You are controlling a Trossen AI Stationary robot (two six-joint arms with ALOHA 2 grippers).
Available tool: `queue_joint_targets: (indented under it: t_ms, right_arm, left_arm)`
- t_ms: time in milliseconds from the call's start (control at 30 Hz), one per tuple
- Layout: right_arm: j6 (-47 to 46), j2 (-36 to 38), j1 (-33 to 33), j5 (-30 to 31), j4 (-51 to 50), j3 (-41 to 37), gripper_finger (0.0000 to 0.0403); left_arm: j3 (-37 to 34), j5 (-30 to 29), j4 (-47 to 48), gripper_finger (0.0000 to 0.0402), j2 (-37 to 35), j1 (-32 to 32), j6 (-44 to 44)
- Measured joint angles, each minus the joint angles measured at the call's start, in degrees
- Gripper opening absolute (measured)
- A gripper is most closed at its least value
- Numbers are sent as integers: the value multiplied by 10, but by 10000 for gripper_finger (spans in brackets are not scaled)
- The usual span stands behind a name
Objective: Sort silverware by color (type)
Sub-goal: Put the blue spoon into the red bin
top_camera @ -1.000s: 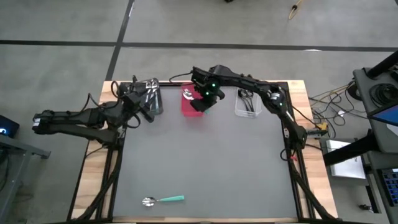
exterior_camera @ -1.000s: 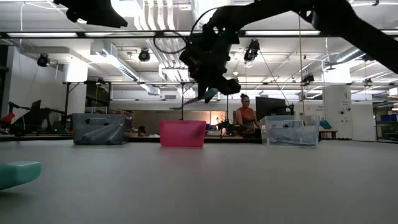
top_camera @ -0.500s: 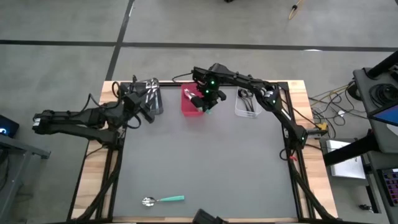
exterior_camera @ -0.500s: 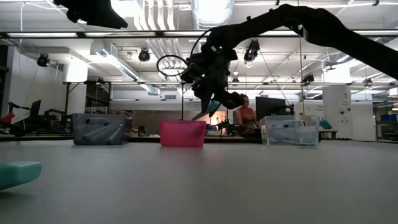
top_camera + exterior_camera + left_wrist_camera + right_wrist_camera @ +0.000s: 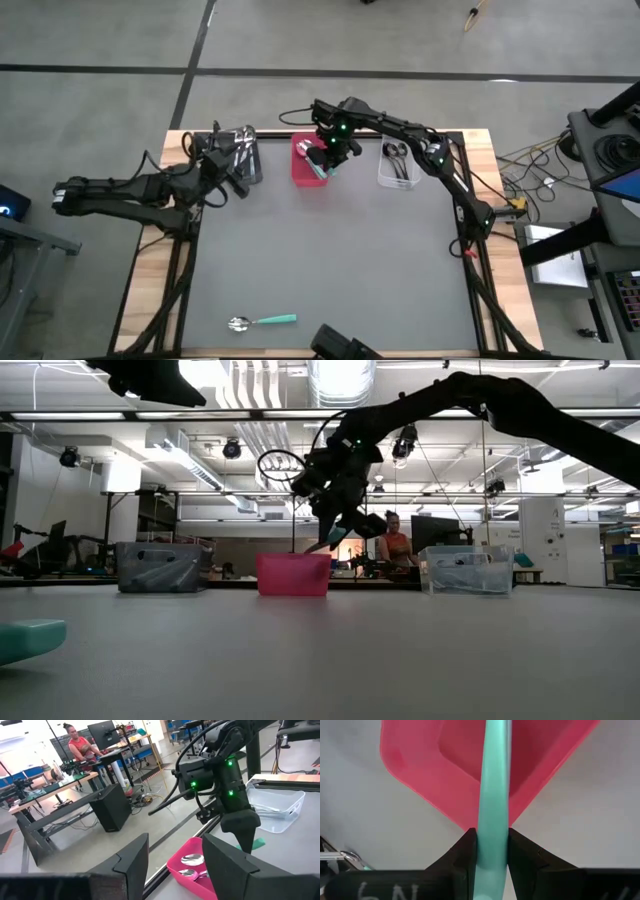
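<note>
Teal plastic handle of a silver-bowled spoon [image 5: 493,795], clamped between the 2 dark fingers of the right gripper [image 5: 490,851]; the fingers press on either side of the handle, which runs straight out past them over the pink rectangular plastic bin [image 5: 425,765]. In the high view the right gripper [image 5: 327,158] hangs above that pink bin [image 5: 304,170], at the middle of the table's far edge, with the held spoon [image 5: 318,166] showing teal just below the fingers. In the low view the same gripper [image 5: 338,532] is raised above the bin's rim [image 5: 292,574], spoon tilted downward toward it.

Contents of pink bin, seen from the left wrist view: at least 2 silver spoon bowls [image 5: 190,859] lying inside.

Left gripper [image 5: 226,163]: fingers [image 5: 131,859] partly open, nothing between them, held beside the grey translucent rectangular bin [image 5: 243,160] at the far left of the row; that bin holds several pale-handled spoons [image 5: 241,146].

Clear rectangular plastic bin [image 5: 397,166], far right of the row: holds dark spoons.

1 teal-handled spoon with silver bowl [image 5: 263,321] lies alone on the grey table top [image 5: 330,260] near the front edge, well apart from the 3 bins.

Background, low view: a person in a red top [image 5: 393,546] seated at a desk beyond the table.
</note>
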State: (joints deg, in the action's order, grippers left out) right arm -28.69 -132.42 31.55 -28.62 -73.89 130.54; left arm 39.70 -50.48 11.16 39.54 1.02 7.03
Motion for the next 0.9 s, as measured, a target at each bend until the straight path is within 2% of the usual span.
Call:
queue_joint_targets:
  t_ms: [900]
  right_arm:
    - [2,0,-5,1,32,-2,79]
  left_arm:
    - [0,0,-4,166,3,0,2]
